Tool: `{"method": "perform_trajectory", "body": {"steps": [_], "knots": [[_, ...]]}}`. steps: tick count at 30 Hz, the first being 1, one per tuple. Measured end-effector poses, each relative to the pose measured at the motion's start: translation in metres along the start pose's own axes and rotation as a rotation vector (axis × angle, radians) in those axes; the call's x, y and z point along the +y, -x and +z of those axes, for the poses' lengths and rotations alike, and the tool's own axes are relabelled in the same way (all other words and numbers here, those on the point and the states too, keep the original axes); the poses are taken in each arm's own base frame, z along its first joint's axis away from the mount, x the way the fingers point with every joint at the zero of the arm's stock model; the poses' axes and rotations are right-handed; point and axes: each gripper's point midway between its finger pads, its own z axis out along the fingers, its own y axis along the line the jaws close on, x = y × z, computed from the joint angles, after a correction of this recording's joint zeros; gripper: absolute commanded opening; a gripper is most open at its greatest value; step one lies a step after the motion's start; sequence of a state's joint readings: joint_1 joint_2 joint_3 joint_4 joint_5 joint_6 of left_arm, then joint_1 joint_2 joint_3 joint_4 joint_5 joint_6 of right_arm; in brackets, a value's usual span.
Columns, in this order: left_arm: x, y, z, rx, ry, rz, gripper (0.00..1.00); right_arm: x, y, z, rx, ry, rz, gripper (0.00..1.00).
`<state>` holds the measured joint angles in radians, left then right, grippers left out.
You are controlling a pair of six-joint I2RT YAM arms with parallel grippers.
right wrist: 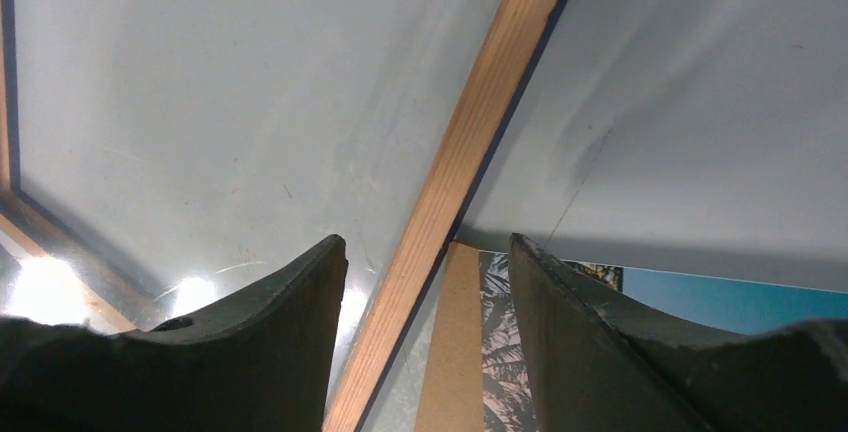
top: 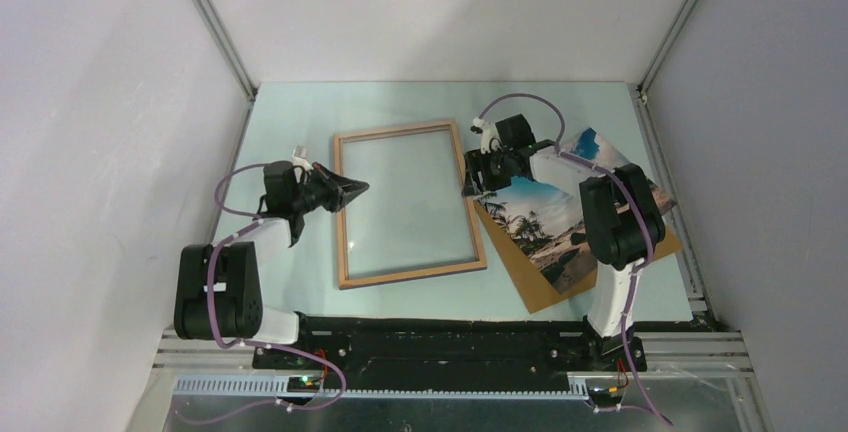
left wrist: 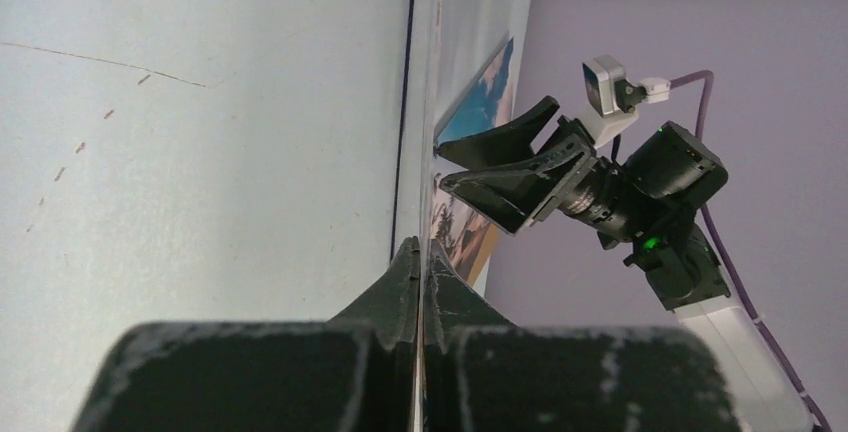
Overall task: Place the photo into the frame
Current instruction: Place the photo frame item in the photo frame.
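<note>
We look down into a white-walled enclosure onto a pale green table (top: 300, 122), both arm bases at its near edge. The frame (top: 412, 274) lies flat at mid-table, wood-brown back upward, its long axis running away from the bases and the table showing through its clear pane. To its right a brown backing board (top: 520, 272) sits turned on the diagonal. On it lies the photo (top: 540, 222), palm-tree picture facing up, its long axis slanting from near the frame's right rail out toward the far right corner, partly under the right arm. We judge the right arm much the nearer to the photo; the left would have to cross the whole frame. The right gripper (top: 472, 177) hangs at the middle of the frame's right rail; its wrist view shows the jaws spread, one finger on each side of the rail and clamping nothing, with the photo's corner just beside them on the outer side. The left gripper (top: 360, 189) points at the frame's left rail with its fingers pressed together, holding nothing we can see.
</note>
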<state>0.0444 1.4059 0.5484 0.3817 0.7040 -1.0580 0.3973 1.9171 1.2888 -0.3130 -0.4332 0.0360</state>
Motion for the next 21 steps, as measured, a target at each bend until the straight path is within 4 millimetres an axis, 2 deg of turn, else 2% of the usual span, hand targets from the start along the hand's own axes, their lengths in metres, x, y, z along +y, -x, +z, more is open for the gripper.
{"method": "perform_trajectory", "body": {"steps": [9, 21], "knots": [[-0.016, 0.000, -0.005, -0.002, -0.045, 0.011, 0.00, 0.002, -0.005, 0.008, 0.014, 0.005, 0.010, 0.49], [-0.022, 0.000, -0.005, 0.003, -0.068, -0.017, 0.00, 0.001, -0.012, 0.015, 0.036, 0.005, 0.017, 0.44]]}}
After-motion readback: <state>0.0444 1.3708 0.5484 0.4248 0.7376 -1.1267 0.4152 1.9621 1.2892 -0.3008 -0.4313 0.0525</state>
